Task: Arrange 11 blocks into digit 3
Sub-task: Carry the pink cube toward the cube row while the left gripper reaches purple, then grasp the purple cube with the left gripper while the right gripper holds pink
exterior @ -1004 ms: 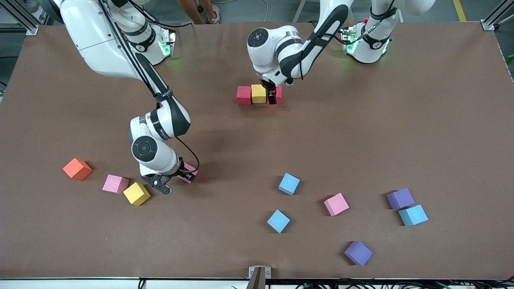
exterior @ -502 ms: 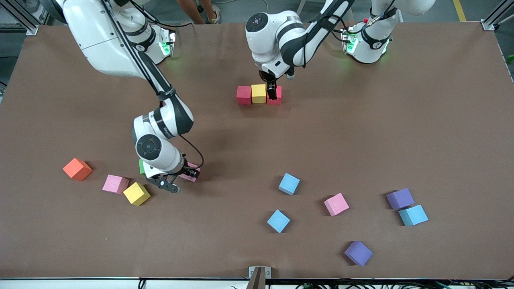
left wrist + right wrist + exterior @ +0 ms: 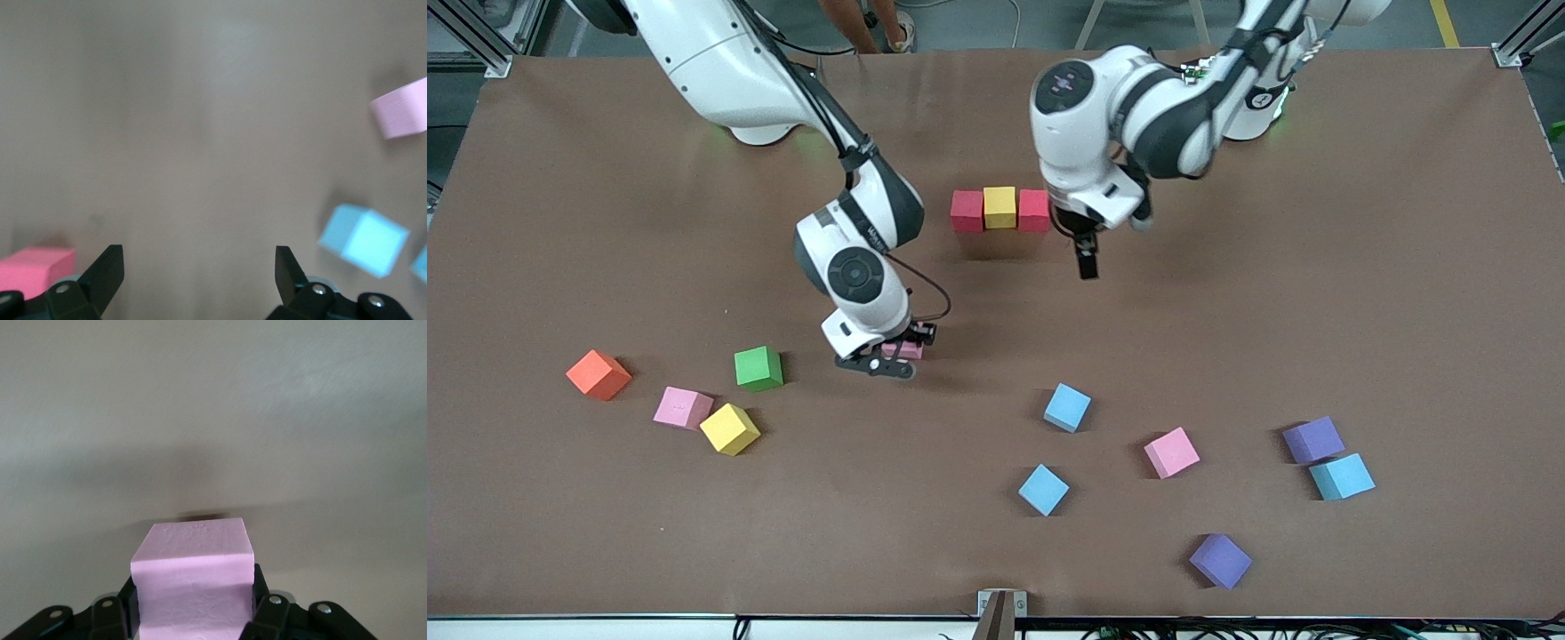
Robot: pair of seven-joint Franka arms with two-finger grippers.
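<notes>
Lifted clear of the table point(image 3: 1360, 267) since a second ago, a pink block point(image 3: 903, 350) rides clamped in the right gripper point(image 3: 895, 354), which has moved toward the middle, uncovering a green block point(image 3: 759, 368) beside where it stood. Meanwhile the left gripper point(image 3: 1087, 265) has pulled away from the row of red point(image 3: 967, 211), yellow point(image 3: 1000, 206) and red point(image 3: 1034, 210) blocks, fingers point(image 3: 100, 277) spread wide and empty. Other blocks lie scattered nearer the front camera.
</notes>
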